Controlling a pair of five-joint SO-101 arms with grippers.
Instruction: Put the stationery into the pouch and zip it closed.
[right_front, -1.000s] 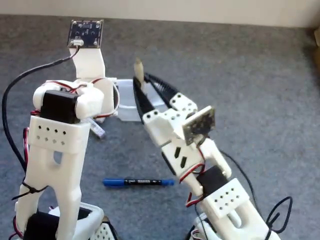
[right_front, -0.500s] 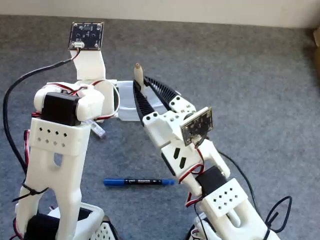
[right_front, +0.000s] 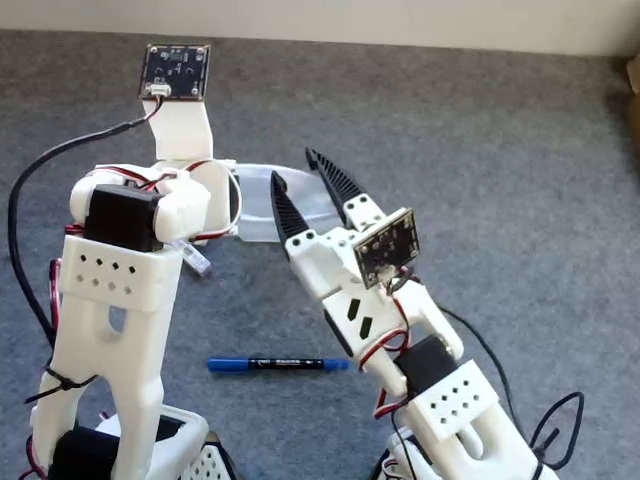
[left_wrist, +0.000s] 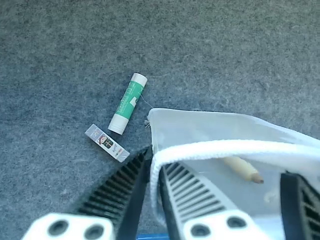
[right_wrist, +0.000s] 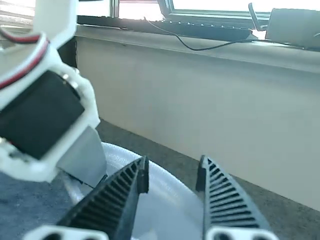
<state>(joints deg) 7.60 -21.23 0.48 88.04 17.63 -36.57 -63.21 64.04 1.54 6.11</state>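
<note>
At the pouch (right_front: 258, 205) rim, about 11 o'clock from table centre, the left gripper (left_wrist: 154, 162) pinches the white edge, a pencil (left_wrist: 242, 168) already inside. The right gripper (right_front: 295, 170) hangs spread and empty above. Loading seems under way, and the next move probably means fetching the blue pen (right_front: 278, 364) at 6 o'clock.

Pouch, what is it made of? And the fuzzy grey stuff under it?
The pouch looks like thin, soft plastic, milky and half see-through: the pencil inside seems to show through its wall. Its white rim looks like woven tape. The grey surface looks like carpet: fuzzy, matte, speckled.
</note>
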